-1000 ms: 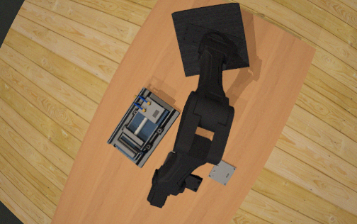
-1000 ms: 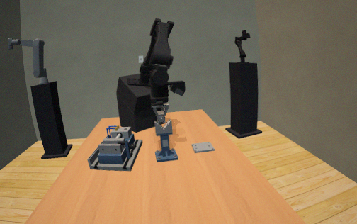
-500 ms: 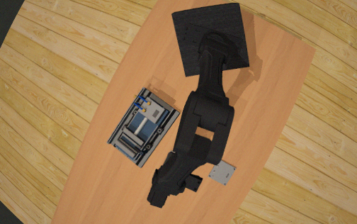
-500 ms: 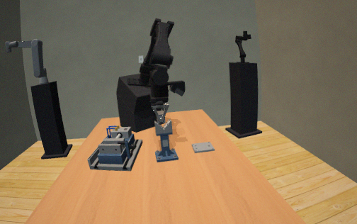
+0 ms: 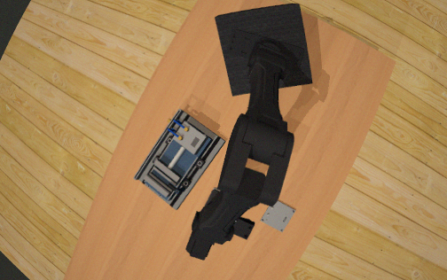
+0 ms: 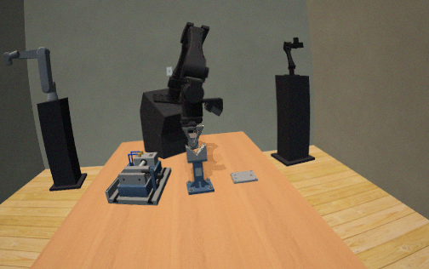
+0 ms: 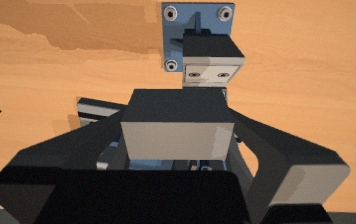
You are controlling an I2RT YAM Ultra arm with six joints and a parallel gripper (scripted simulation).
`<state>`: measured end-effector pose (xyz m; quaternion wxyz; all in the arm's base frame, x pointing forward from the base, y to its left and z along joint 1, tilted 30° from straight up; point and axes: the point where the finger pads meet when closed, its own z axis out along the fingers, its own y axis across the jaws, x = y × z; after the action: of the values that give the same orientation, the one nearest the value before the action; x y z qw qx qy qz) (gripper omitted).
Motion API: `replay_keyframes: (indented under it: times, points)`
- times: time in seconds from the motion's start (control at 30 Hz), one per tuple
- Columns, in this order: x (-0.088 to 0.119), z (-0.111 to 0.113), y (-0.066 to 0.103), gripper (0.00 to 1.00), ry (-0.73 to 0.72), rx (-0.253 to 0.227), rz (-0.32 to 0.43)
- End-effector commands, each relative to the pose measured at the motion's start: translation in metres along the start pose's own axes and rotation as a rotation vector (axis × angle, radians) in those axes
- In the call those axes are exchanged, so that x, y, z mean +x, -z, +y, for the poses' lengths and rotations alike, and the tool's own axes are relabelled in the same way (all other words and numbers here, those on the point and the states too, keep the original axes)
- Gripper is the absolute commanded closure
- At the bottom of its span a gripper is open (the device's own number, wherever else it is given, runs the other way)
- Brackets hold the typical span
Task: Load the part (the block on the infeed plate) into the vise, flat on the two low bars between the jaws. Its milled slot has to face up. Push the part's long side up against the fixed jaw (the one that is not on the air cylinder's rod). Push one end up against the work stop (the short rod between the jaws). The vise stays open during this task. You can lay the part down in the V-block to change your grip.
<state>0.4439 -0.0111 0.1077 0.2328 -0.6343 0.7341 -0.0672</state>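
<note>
Wood-topped counter (image 5: 133, 230) (image 6: 191, 234) (image 7: 40, 75), standing on a plank floor (image 5: 75, 111) (image 6: 383, 221) before a grey-green wall (image 6: 255, 55), two smaller arms (image 6: 44, 70) (image 6: 289, 57) flanking it on black pedestals. Part (image 7: 177, 141), sitting between the fingers of the gripper (image 6: 192, 144) (image 7: 177, 112), which is closing on it just above or at the V-block (image 6: 197, 154) (image 7: 212, 72), contact being impossible to tell. Vise (image 5: 187, 138) (image 6: 135, 178), lying to one side of the V-block; infeed plate (image 5: 278, 216) (image 6: 243, 176), lying on the other, bearing nothing.

The block (image 7: 177, 141), pale grey and dark-topped, is clamped in the gripper (image 6: 193, 138) (image 7: 177, 112).
</note>
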Motion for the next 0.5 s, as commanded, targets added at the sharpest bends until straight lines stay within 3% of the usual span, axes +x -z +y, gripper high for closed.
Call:
replay_keyframes:
  times: [0.0, 0.43, 0.47]
  points:
    - [-0.007, -0.005, 0.014, 1.0, 0.009, 0.044, 0.007]
    - [-0.009, -0.012, 0.021, 1.0, 0.011, 0.06, 0.065]
    - [-0.002, -0.013, 0.023, 1.0, -0.004, 0.063, 0.078]
